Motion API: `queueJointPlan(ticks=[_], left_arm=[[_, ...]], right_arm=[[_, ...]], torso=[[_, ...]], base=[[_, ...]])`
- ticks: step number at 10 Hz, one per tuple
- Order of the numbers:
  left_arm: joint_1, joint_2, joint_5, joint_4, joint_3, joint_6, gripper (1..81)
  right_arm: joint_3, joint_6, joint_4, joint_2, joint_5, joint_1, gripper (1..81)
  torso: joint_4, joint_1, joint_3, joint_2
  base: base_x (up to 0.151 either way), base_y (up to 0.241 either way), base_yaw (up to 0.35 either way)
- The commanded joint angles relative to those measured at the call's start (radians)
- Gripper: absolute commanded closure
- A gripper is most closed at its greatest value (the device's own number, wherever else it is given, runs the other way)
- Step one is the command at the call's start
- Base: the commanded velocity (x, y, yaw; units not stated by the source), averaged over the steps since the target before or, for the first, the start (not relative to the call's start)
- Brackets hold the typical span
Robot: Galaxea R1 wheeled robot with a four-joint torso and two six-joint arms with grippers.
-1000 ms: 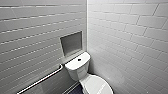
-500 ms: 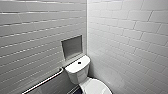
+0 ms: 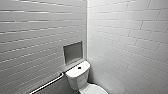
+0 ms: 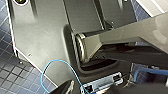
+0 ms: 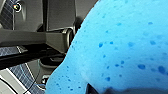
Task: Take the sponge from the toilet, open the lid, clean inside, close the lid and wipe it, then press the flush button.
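Note:
The white toilet (image 3: 78, 75) stands in the corner of a white-tiled room, low in the head view. Its tank top carries a dark round flush button (image 3: 79, 67). Only the back of the white oval lid (image 3: 93, 89) shows at the picture's lower edge, and it lies down. The bright blue sponge (image 5: 120, 50) looms very close in the right wrist view, pores visible, with my right gripper shut on it. In the left wrist view my left arm hangs over my own dark base (image 4: 42, 37), and nothing shows in its gripper.
A metal grab bar (image 3: 47, 83) runs along the left wall beside the tank. Above the tank a grey recessed niche (image 3: 72, 52) is set in that wall. Dark blue square floor tiles (image 4: 15, 75) lie below my base, with a thin blue cable (image 4: 60, 62) looping over it.
The whole head picture has shifted slightly, so the toilet sits a little lower in it; the camera moved, not the toilet.

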Motion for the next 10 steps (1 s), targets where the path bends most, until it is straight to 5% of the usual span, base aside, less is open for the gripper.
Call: queueJointPlan(ticks=[1,4,5,7,8,10], left_arm=[[-0.045,0.008,0.055,-0.013,-0.011,-0.006,1.0],[-0.051,0.008,0.043,-0.013,-0.011,-0.069,1.0],[-0.051,0.005,0.021,-0.013,-0.011,-0.085,1.0],[-0.049,0.003,0.013,-0.013,-0.011,-0.099,1.0],[-0.051,0.002,0.013,-0.013,-0.011,-0.101,1.0],[-0.054,-0.004,0.013,-0.011,-0.011,-0.101,1.0]], right_arm=[[-0.001,0.000,-0.003,0.002,-0.141,0.029,81.1],[-0.043,-0.051,0.061,0.021,-0.153,0.052,81.1],[-0.067,-0.161,0.153,0.035,-0.150,0.055,81.1],[-0.092,-0.519,0.466,0.037,-0.133,0.064,81.1],[-0.086,-0.633,0.571,0.034,-0.125,0.072,81.1],[-0.098,-0.653,0.600,0.037,-0.136,0.100,81.1]], torso=[[0.000,0.000,0.000,0.000],[0.000,0.000,-0.001,0.000],[0.000,0.000,-0.001,0.000],[0.000,0.000,-0.001,0.000],[0.000,0.000,-0.001,0.000],[0.000,0.000,-0.001,0.000]], base=[[0.000,0.000,0.000],[0.000,0.000,0.000],[0.000,0.000,0.000],[0.000,0.000,0.000],[0.000,0.000,0.000],[0.000,0.000,0.000]])
